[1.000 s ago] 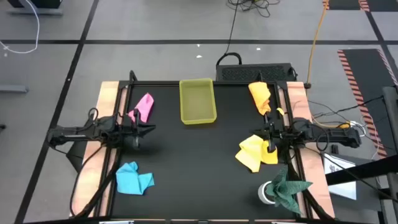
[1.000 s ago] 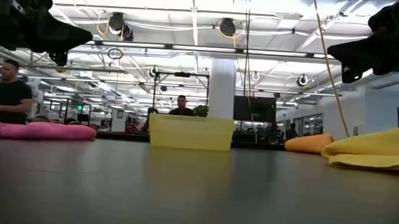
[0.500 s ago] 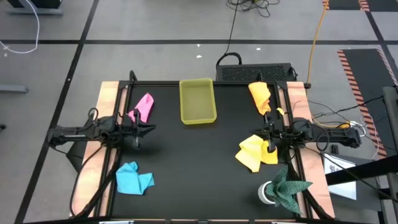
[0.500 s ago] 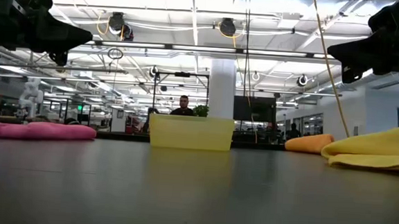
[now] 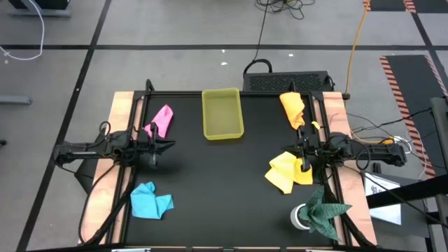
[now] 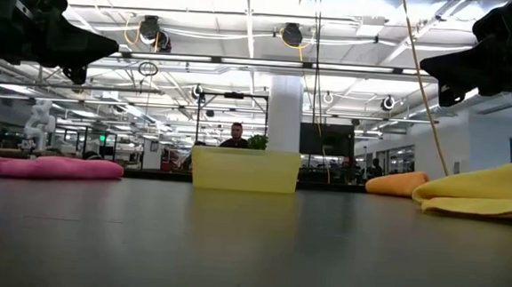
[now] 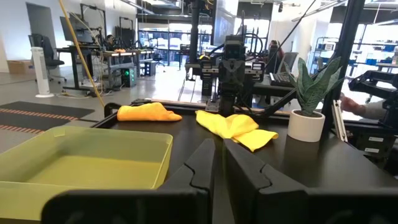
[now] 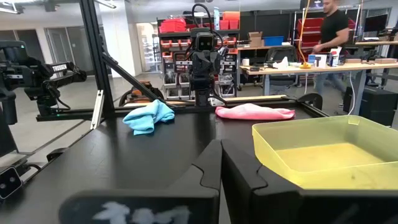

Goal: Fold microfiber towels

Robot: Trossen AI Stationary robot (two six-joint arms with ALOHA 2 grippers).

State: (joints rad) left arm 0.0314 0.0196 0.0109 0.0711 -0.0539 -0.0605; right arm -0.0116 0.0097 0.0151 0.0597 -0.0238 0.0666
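Four towels lie crumpled on the black table: pink at the far left, light blue at the near left, orange at the far right, yellow at the right. My left gripper is shut and empty, raised above the table at its left side, between the pink and blue towels. My right gripper is shut and empty, raised above the far edge of the yellow towel. The low view shows both grippers high above the tabletop, the left and the right.
A translucent yellow tray stands at the far middle. A potted green plant stands at the near right corner. Bare black tabletop lies between the two arms. People and workbenches show in the room beyond.
Neither arm nor any towel has moved. A person in the room behind has walked out of the low view to the left.
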